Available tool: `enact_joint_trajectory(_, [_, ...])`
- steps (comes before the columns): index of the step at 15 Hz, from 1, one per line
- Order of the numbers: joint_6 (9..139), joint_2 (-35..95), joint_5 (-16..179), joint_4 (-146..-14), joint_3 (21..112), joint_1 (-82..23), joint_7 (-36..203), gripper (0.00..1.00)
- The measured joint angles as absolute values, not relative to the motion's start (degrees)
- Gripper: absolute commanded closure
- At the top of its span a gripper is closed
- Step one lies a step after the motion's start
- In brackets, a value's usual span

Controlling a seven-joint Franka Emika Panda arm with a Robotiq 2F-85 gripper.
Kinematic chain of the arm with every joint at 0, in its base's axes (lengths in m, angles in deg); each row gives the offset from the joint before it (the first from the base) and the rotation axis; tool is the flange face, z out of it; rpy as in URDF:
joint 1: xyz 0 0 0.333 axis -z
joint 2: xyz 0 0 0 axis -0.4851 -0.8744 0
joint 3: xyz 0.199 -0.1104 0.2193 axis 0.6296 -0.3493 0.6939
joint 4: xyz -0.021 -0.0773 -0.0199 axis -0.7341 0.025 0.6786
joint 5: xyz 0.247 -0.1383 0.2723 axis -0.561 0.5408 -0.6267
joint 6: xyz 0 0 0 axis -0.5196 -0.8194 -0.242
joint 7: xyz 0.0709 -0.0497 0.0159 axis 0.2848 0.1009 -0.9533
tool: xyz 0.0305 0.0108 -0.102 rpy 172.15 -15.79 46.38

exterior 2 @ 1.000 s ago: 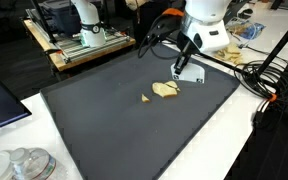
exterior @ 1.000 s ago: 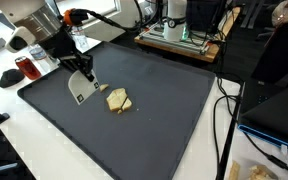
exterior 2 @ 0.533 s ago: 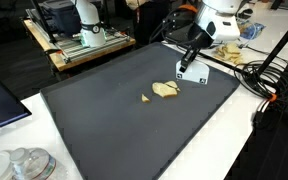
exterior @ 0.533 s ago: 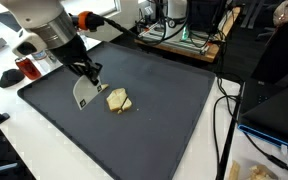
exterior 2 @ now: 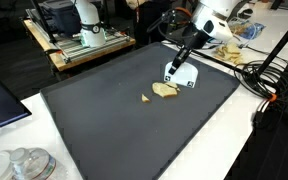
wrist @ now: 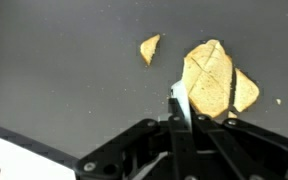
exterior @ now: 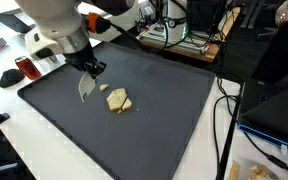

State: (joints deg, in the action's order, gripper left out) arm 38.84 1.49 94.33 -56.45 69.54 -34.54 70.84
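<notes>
A robot gripper [exterior: 92, 68] is clamped tight on a white scraper blade. The scraper blade is tilted just beside a few toast pieces [exterior: 119, 100] lying flat on a dark mat [exterior: 174, 125]. A smaller crumb [exterior 2: 145, 98] lies near the pieces, apart from them. To slide under the pieces cleanly, the blade's edge likely needs to be laid flat on the mat. It should then be pushed slowly so the pieces don't skid.

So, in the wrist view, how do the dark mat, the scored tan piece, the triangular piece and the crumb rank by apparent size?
1. dark mat
2. scored tan piece
3. triangular piece
4. crumb
The half-hidden piece beside the scored one cannot be ranked fairly.
</notes>
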Motion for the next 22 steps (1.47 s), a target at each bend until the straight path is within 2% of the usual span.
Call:
enact_joint_trajectory(12, [54.9, 12.4, 110.1, -79.3, 68.2, -31.5, 55.1, 0.99])
enact_joint_trajectory(22, [57.2, 14.1, 112.7, -86.0, 68.9, -29.5, 39.7, 0.96])
